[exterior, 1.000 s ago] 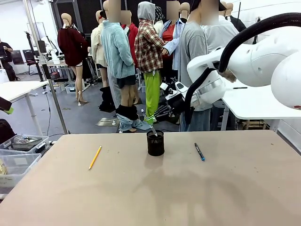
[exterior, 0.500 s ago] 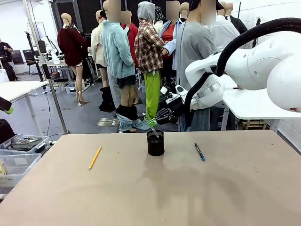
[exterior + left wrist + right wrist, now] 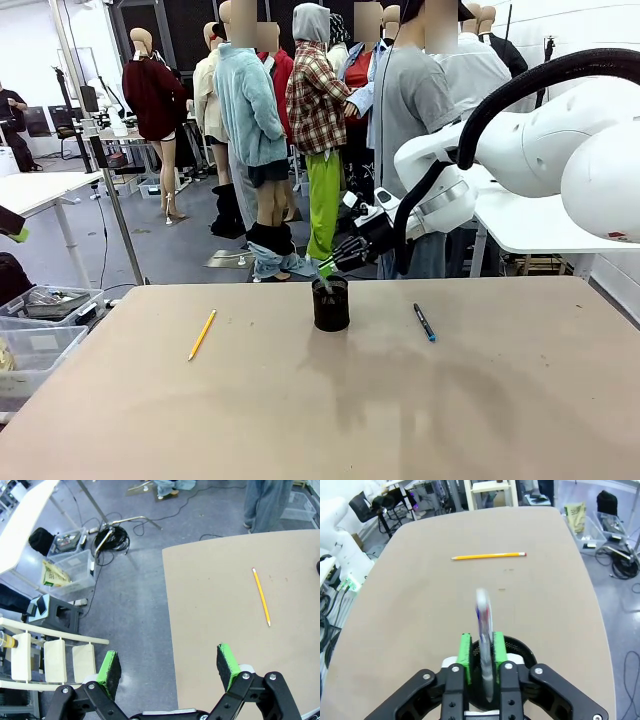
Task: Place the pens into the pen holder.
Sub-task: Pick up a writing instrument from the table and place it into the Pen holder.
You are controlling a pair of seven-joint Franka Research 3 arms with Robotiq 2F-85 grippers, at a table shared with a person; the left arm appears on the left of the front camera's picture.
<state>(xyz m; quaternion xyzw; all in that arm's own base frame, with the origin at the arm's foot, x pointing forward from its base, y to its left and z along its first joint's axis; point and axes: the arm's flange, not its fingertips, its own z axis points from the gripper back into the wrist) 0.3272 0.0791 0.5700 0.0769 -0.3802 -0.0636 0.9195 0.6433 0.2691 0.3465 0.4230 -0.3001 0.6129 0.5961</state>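
spanning the front view, a wide matte tan table (image 3: 300, 420) carries the work. the glossy white right arm (image 3: 540, 140) reaches in from the right, its black right gripper (image 3: 328, 268) poised just above the pen holder (image 3: 331, 305), a small black cylindrical cup with a mesh wall near the table's middle. from the right wrist, the green pads (image 3: 465, 652) stand almost together around a slim silvery pen (image 3: 483, 615), upright and blurred, its lower end inside the cup's rim; whether they actually pinch it i cannot tell. this looks like the drop-in step for the first of three pens. the left gripper (image 3: 170, 667) hangs spread wide and empty past the table's edge. a thin yellow pencil (image 3: 202, 334) lies flat well left of the cup, a dark pen with a blue tip (image 3: 425, 322) lies to its right. next, likely: let go cleanly, lift clear without tipping the light cup, then pinch a low, rolling stick off the table.
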